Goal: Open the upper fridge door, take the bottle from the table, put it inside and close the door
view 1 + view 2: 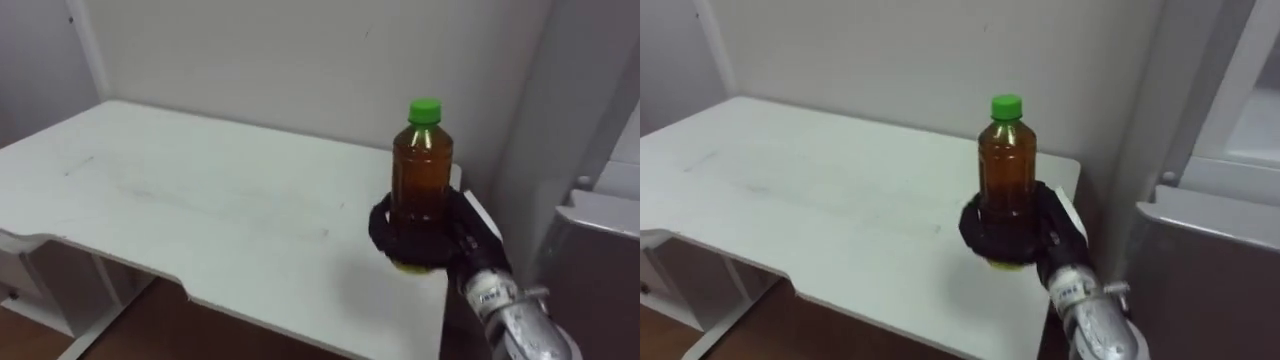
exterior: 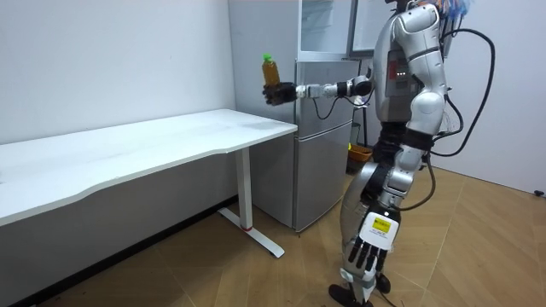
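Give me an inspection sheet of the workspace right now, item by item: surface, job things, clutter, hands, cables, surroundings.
Surface: white table, top bare with faint scuffs.
Job's things: bottle, green cap, amber liquid, upright, held in the air above the table's end nearest the fridge; the fridge's upper compartment looks open.
Clutter: small yellow item on the floor beside the fridge, too small to identify.
Hands: right hand, fingers curled round the bottle's base; left hand hanging beside the leg, fingers relaxed.
Cables: black cables looping from the robot's back.
Surroundings: plain wall behind the table; wooden floor.
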{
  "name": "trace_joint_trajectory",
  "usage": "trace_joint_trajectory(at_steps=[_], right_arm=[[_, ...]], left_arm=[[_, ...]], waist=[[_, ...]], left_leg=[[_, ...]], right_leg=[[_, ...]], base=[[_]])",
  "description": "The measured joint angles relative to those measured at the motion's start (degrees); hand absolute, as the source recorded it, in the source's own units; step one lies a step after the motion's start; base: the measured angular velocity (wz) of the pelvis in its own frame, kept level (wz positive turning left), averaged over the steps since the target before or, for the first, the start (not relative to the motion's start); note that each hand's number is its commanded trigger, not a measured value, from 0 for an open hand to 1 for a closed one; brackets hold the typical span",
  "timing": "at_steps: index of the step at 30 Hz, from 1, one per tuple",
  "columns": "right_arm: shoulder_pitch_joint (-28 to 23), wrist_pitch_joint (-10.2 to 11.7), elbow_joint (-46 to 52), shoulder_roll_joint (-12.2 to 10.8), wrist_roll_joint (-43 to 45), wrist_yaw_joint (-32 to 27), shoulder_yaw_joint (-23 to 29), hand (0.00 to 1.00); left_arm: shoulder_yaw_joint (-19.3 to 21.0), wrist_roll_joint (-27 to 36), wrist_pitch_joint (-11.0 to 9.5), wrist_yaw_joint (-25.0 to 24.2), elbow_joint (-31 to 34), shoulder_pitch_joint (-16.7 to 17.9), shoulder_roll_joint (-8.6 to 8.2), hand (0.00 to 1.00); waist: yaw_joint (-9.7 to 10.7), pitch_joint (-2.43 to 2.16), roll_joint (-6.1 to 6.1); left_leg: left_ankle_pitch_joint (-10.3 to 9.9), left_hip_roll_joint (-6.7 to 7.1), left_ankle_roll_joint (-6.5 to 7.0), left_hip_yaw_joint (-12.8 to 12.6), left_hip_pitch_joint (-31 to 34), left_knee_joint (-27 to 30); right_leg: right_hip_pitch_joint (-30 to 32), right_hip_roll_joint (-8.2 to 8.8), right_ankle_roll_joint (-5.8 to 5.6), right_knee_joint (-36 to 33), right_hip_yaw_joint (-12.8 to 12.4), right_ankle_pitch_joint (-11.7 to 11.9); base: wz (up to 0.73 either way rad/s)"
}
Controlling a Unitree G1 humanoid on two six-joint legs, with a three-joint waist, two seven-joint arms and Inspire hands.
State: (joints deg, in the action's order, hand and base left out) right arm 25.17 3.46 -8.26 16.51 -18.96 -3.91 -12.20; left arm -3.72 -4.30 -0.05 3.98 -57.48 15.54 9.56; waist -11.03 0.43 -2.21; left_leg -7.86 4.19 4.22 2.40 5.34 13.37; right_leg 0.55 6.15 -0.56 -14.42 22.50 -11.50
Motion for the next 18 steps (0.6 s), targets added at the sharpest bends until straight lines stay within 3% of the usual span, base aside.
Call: trace_joint_trajectory(at_steps=[1,3,7,10,18], right_arm=[[-1.1,0.0,3.0,0.6,0.0,0.1,0.1,1.0],[-3.0,0.0,7.1,1.7,0.0,0.8,0.1,1.0],[-4.8,-0.6,11.1,1.9,2.3,2.2,0.4,1.0],[-6.0,-1.7,14.1,2.0,3.5,2.2,2.7,1.0],[-6.2,-1.9,21.6,2.7,3.6,2.1,7.0,1.0]], left_arm=[[0.5,-0.3,0.0,-0.1,0.0,0.0,0.06,0.0],[1.0,-0.3,0.1,-0.1,0.0,0.1,0.29,0.0],[1.8,-0.9,0.5,-0.7,0.1,0.5,0.27,0.0],[3.5,-2.2,0.7,-0.9,0.2,0.2,0.17,0.0],[4.6,-3.0,0.6,-0.9,0.1,0.1,0.22,0.0]], waist=[[0.3,-0.35,-0.26],[0.8,-0.6,-0.58],[3.1,-0.58,-0.59],[3.7,-0.58,-0.67],[5.1,-0.62,-1.06]], left_leg=[[0.0,-0.18,-0.07,-0.4,-0.6,-0.4],[-0.1,-0.41,-0.15,-0.5,-1.5,-0.7],[-0.3,-0.61,-0.21,-1.1,-3.3,-1.2],[-0.3,-0.83,-0.22,-2.0,-3.8,-1.7],[-0.4,-1.48,-0.32,-4.7,-5.6,-2.7]], right_leg=[[-0.6,-0.35,0.02,0.9,-0.6,0.3],[-2.0,-0.89,0.03,2.1,-0.7,0.9],[-3.5,-1.4,0.05,2.9,-2.2,1.3],[-3.5,-1.49,0.17,2.8,-3.2,1.4],[-3.6,-2.39,0.33,2.7,-6.1,1.6]], base=[[-0.12],[-0.09],[-0.08],[-0.16],[-0.19]])
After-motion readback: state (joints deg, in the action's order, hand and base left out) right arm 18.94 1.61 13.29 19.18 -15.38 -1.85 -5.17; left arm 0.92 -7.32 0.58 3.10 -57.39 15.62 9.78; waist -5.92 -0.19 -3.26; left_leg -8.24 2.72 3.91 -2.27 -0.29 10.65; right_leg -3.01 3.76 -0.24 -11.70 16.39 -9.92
